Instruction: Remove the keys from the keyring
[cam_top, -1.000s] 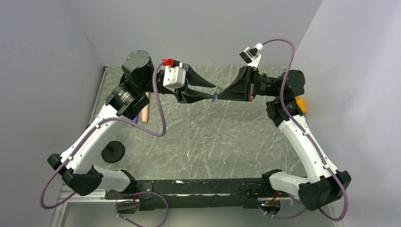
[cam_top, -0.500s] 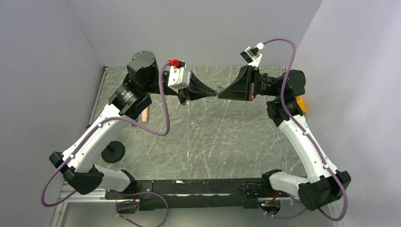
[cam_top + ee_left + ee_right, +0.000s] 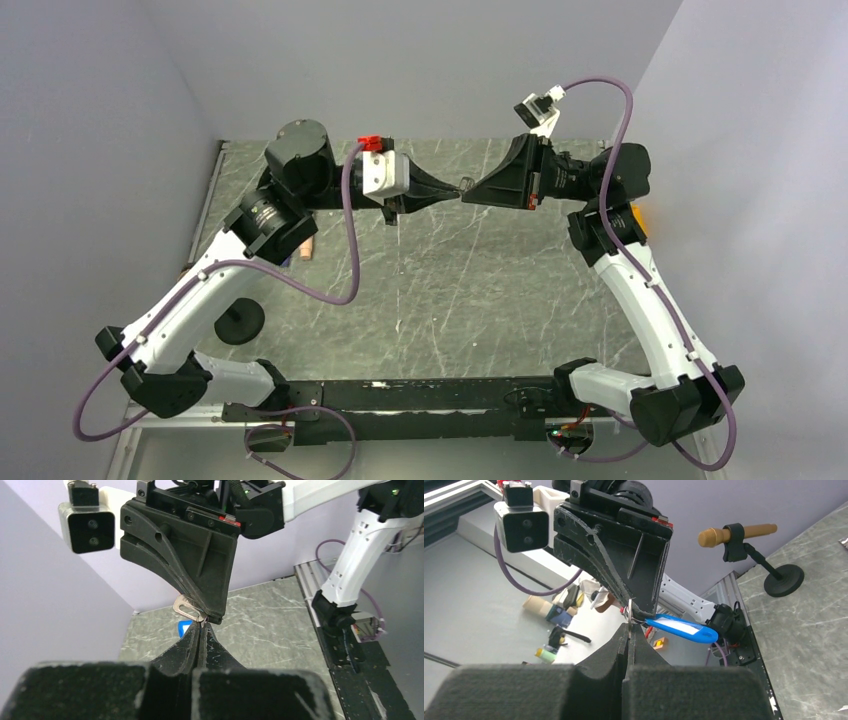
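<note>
my left gripper [image 3: 456,193]: jaws clamped tight on the blue-tagged keyring [image 3: 681,628], tag poking out sideways | my right gripper [image 3: 469,190]: pinched closed on a key [image 3: 628,611] | both tip to tip, whole bunch up in the air over the marble table [image 3: 450,300]

Keys [image 3: 187,609] sit between left fingers [image 3: 192,647] and right fingers [image 3: 200,575].

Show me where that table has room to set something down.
Bare: the middle of the table, between the black stand and the right arm. Crowded: far middle, where left hand and right hand pinch the keys, and the left edge by the peach cylinder.
</note>
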